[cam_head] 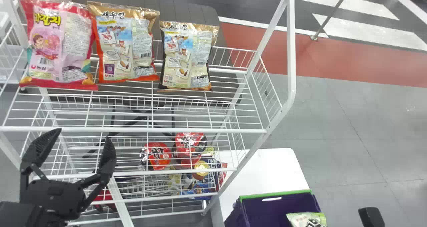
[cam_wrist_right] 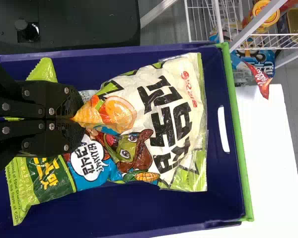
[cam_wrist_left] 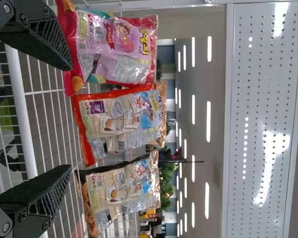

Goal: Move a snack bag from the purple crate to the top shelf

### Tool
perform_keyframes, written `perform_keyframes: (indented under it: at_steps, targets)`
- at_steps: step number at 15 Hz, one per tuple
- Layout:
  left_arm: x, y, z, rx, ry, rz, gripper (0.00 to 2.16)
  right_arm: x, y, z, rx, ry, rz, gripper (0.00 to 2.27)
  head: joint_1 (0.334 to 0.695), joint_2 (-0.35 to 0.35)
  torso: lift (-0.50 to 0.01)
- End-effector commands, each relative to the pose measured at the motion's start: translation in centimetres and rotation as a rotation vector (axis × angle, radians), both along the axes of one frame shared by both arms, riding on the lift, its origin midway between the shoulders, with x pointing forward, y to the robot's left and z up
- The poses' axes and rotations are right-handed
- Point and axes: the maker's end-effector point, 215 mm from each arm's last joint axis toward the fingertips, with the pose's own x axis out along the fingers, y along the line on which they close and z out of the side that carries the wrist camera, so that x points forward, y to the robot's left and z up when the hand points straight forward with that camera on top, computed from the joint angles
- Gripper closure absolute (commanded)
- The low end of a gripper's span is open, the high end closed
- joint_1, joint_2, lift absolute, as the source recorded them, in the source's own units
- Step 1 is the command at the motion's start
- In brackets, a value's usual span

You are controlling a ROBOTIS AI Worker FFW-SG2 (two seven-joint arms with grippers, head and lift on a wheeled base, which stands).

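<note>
In the head view, the left gripper [cam_head: 84, 134] is wide open by the white rack [cam_head: 133, 129], three bags [cam_head: 125, 46] sit up top, and the snack bag [cam_head: 305, 219] is in the purple crate [cam_head: 262, 208], while the left wrist view shows two black fingers [cam_wrist_left: 37, 39] far apart near those bags, and in the right wrist view the right gripper [cam_wrist_right: 80, 119] pinches the snack bag.
</note>
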Motion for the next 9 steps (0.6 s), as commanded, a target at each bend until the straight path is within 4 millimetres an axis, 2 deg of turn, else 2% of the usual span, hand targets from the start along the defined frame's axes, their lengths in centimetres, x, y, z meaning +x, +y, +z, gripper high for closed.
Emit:
perform_keyframes:
  at_steps: [1, 9]
  targets:
    - [-0.04, -0.07, 0.13, 0.001, 0.0, 0.0, 0.12, -0.05, -0.01, 0.04, 0.003, -0.001, -0.002, 1.4, 0.695, -0.35, -0.002]
    - [-0.29, 0.1, 0.14, 0.003, 0.004, 0.001, 0.12, -0.14, 0.34, 0.17, 0.021, 0.005, -0.015, 1.4, 0.695, -0.35, 0.01]
